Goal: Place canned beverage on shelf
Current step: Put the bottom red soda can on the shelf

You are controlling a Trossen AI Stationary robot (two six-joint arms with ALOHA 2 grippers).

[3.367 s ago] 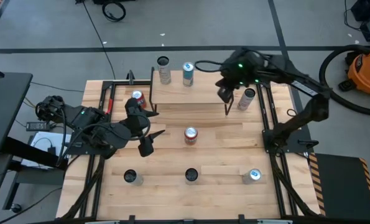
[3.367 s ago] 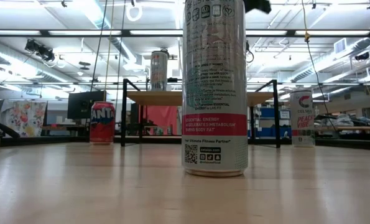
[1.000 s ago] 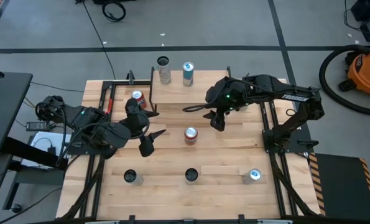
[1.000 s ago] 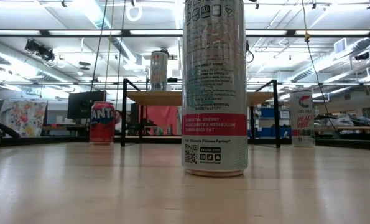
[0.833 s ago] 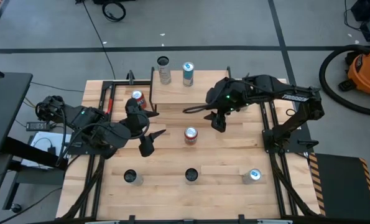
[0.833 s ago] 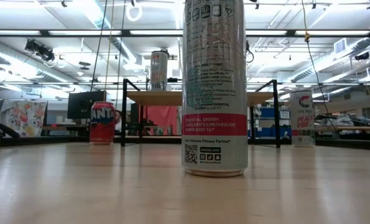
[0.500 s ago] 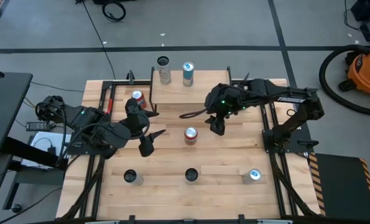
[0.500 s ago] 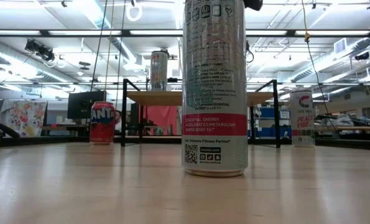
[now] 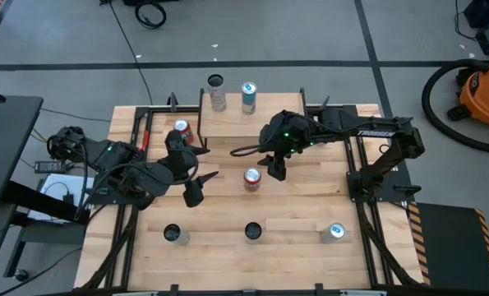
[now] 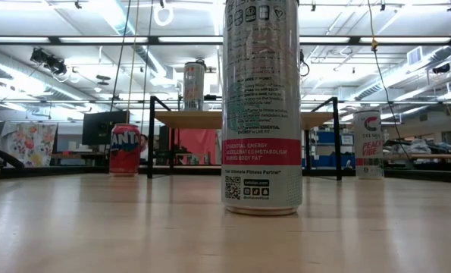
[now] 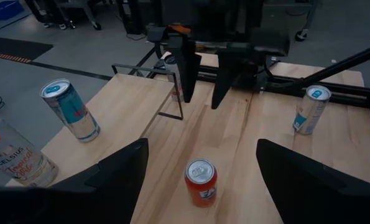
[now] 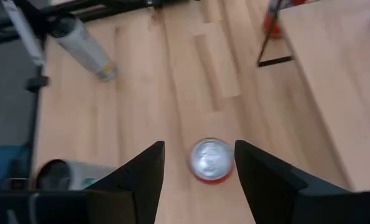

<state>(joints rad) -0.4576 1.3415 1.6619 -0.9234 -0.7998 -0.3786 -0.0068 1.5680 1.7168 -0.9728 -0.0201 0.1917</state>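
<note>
Red can (image 9: 251, 178) stands upright mid-table, long axis vertical, just off the shelf's (image 9: 252, 123) front edge toward 6 o'clock. Right gripper (image 9: 275, 168) hangs just beside it at about 2 o'clock in the high view, nothing held, fingers apart; its wrist view looks almost straight down on the silver lid (image 12: 212, 160), which sits in line with the gap between the two fingers (image 12: 144, 177). So the claw needs only a short shift toward 8 o'clock, then a drop, to straddle the can. Right arm is clearly the nearer one. Left gripper (image 9: 200, 182) waits at the can's 9 o'clock, farther off, fingers spread and empty; its wrist view shows the can (image 11: 201, 182) ahead, with the right gripper (image 11: 200, 81) above and beyond it. Two cans already stand on the shelf's far edge (image 9: 217, 92), (image 9: 248, 97). Height of the right claw over the lid is hard to judge. The low view is blocked by a tall can (image 10: 261, 106) close to the lens, so the red can and both grippers are hidden there.
</note>
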